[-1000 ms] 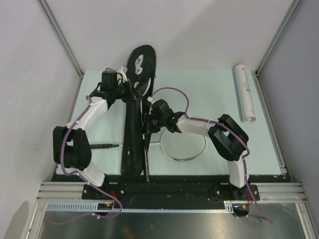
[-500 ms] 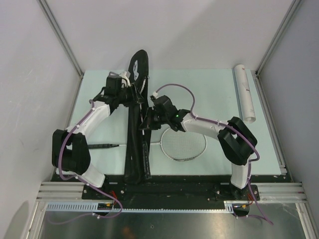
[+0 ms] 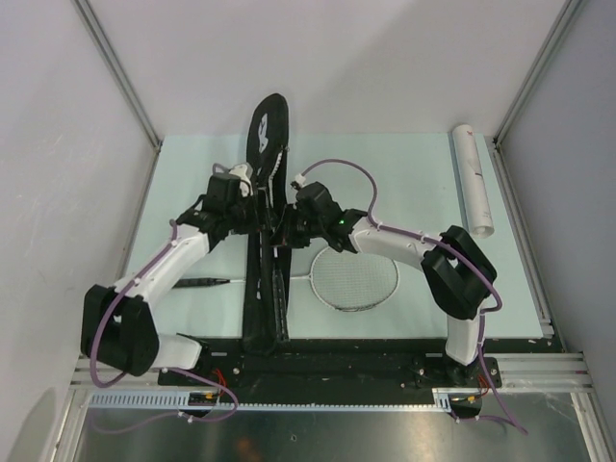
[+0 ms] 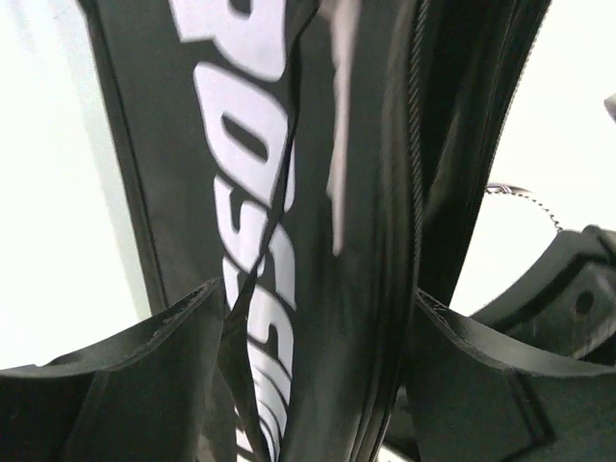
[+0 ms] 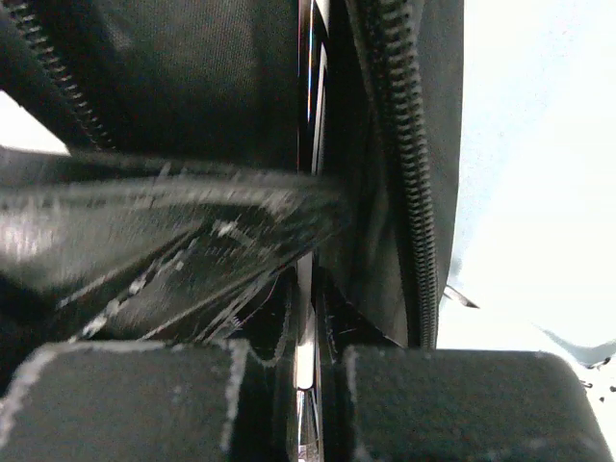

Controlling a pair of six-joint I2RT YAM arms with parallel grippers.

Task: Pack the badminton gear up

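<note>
Both arms bend inward to mid-frame, the left hand point(image 3: 252, 206) with fingers spread wide, the right hand point(image 3: 286, 231) pinched closed just beside it.

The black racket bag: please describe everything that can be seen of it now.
The black racket bag is long, of soft fabric, with white lettering and a zipper along its edge. It lies lengthwise on the pale table, its wide end reaching past the far edge. The left gripper stands open astride a raised fold; the right gripper is shut on the thin shaft of a racket in the bag's opening.
</note>
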